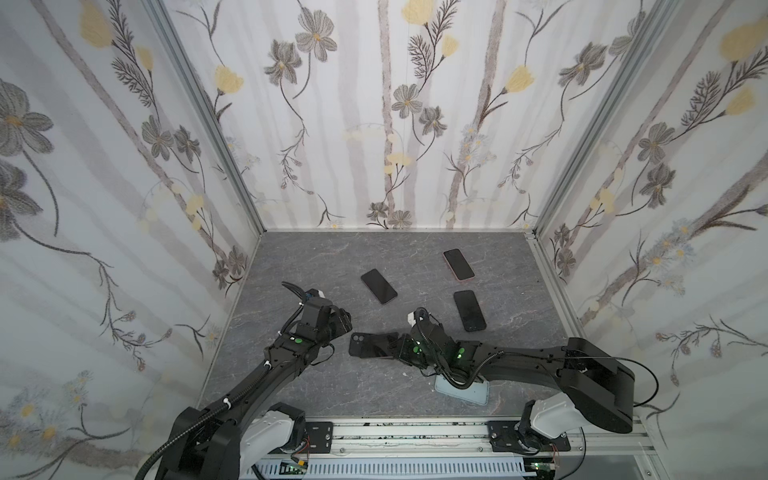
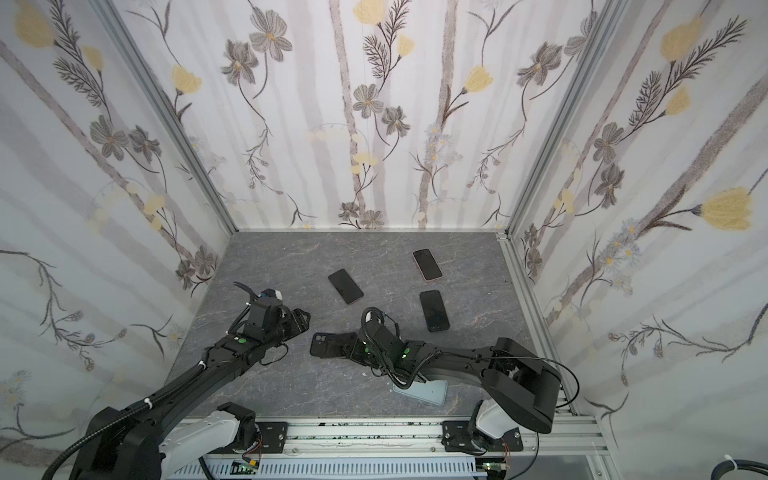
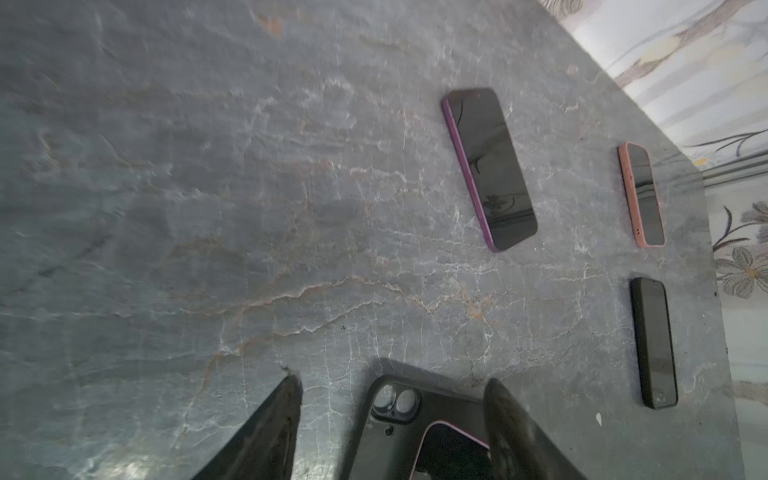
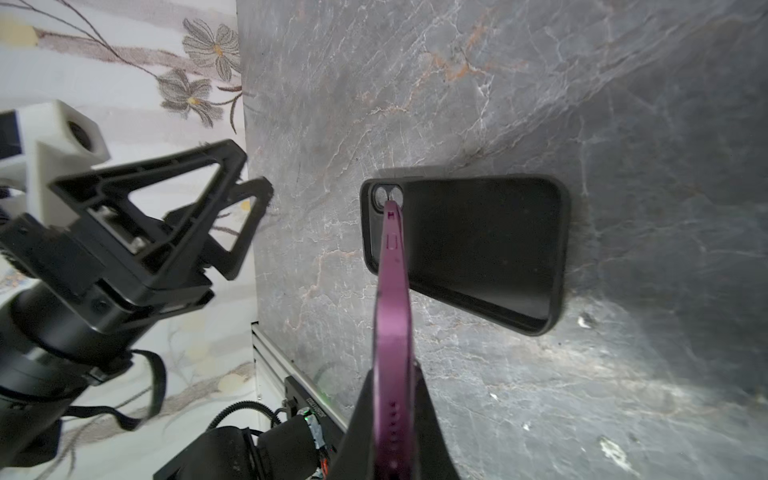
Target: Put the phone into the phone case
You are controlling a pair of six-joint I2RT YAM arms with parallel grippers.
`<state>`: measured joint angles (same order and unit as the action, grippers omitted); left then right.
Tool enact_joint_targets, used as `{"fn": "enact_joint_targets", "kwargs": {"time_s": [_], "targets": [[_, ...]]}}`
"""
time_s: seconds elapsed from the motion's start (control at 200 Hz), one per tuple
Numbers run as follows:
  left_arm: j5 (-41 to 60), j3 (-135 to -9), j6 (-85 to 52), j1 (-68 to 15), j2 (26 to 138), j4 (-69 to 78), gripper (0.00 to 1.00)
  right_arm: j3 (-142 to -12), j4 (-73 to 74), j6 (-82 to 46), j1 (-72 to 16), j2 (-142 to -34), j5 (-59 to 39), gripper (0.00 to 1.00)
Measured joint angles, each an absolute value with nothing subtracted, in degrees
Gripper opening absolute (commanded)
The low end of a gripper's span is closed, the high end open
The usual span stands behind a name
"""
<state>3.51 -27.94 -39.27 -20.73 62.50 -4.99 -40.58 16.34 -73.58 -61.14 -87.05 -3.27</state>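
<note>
Holding the phone (image 4: 392, 291) pinched in the right gripper (image 4: 392, 374) and tilted toward the camera-hole end of the case (image 4: 478, 241), open side up on the desk (image 3: 208, 208), probably to seat that end first, with the left gripper (image 3: 392, 382) spread beside it, perhaps as a brace.

Left hand (image 1: 344, 321) spread wide, right hand (image 4: 392, 382) clamped tight, both low.
</note>
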Motion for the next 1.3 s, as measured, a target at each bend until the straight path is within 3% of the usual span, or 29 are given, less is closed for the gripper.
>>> {"fn": "enact_joint_targets", "kwargs": {"time_s": [0.719,1.304], "targets": [[16.2,-22.5,-43.5,-21.4,73.7,7.7,0.62,-38.8,32.7,-77.4,-58.2,-97.1,-9.3,0.0],[13.1,-21.9,-46.0,-26.1,75.7,13.7,0.59,-35.9,34.7,-76.4,-55.1,-97.5,-12.4,0.12]]}}
